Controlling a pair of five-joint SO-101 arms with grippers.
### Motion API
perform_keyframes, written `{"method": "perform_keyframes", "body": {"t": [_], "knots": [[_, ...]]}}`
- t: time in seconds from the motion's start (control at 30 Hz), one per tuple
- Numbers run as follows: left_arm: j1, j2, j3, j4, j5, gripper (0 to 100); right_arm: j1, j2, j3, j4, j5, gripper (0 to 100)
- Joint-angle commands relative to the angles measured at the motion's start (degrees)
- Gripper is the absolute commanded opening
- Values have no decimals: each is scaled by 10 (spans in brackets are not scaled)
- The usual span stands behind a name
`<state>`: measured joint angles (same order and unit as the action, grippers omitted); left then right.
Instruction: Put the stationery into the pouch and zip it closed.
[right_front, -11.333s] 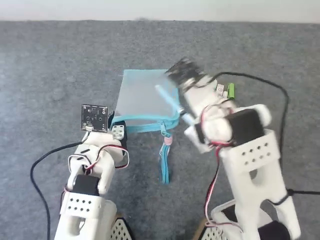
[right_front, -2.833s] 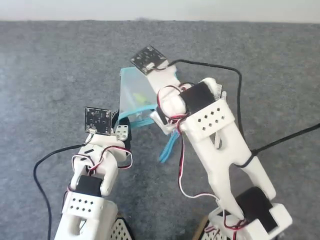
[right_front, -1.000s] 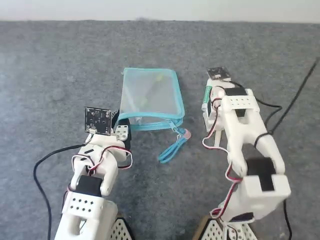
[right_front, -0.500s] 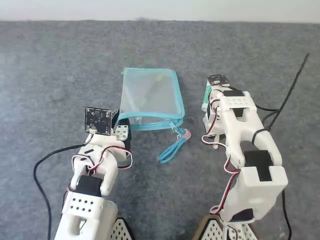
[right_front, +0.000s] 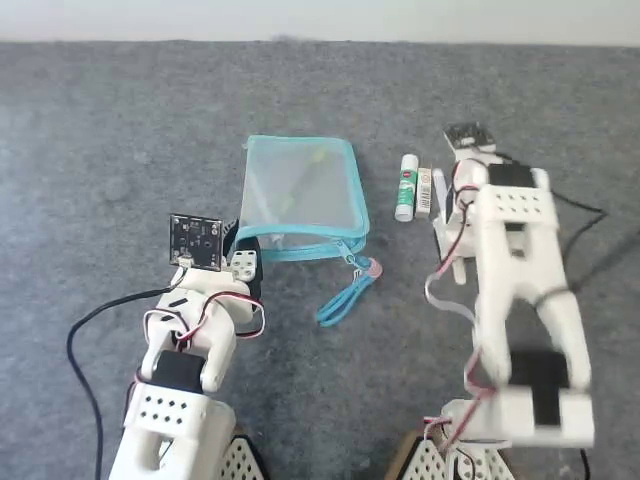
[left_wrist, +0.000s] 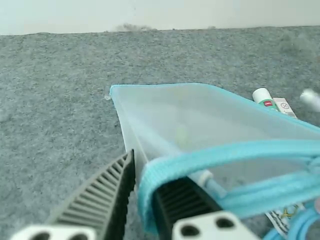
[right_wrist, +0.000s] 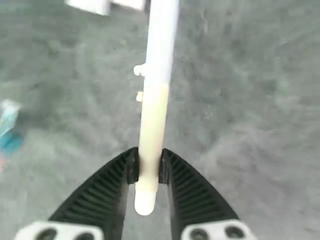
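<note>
The translucent teal pouch (right_front: 300, 195) lies flat at the table's middle with its zip open, and some stationery shows faintly inside. My left gripper (right_front: 240, 262) is shut on the pouch's near left corner; its ribbed fingers (left_wrist: 112, 195) clamp the teal zip edge (left_wrist: 150, 175). To the pouch's right lie a glue stick (right_front: 405, 187) and a small eraser (right_front: 424, 190). Beside the eraser, my right gripper (right_front: 442, 215) is shut on one end of a white and cream pen (right_wrist: 152, 115), which points away from the gripper (right_wrist: 148, 167).
The pouch's teal wrist strap (right_front: 345, 297) and pink zip tag (right_front: 372, 267) trail on the grey carpet toward the front. The left wrist view also shows the glue stick (left_wrist: 262, 96) and the eraser (left_wrist: 284, 106) past the pouch (left_wrist: 200, 125). Open carpet lies around the pouch.
My right arm has swung from the pouch's mouth to the loose stationery on the right, shifting right and uncovering the glue stick and eraser. The left gripper and pouch have not moved.
</note>
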<state>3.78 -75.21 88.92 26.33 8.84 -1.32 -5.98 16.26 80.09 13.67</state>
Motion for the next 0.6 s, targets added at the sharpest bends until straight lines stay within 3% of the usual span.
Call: {"method": "perform_keyframes", "body": {"t": [0.0,0.1,0.23,0.43,0.57], "knots": [[4,-10,-2,2,-5,12,-5,-169,-46,84,59,6],[4,-10,-2,2,-5,12,-41,-252,-59,155,109,6],[4,-10,-2,2,-5,12,-141,-320,-64,225,146,6],[1,-10,-1,2,-5,12,-257,-379,-32,230,156,6],[2,-10,-1,1,-5,12,-295,-371,13,232,150,6]]}}
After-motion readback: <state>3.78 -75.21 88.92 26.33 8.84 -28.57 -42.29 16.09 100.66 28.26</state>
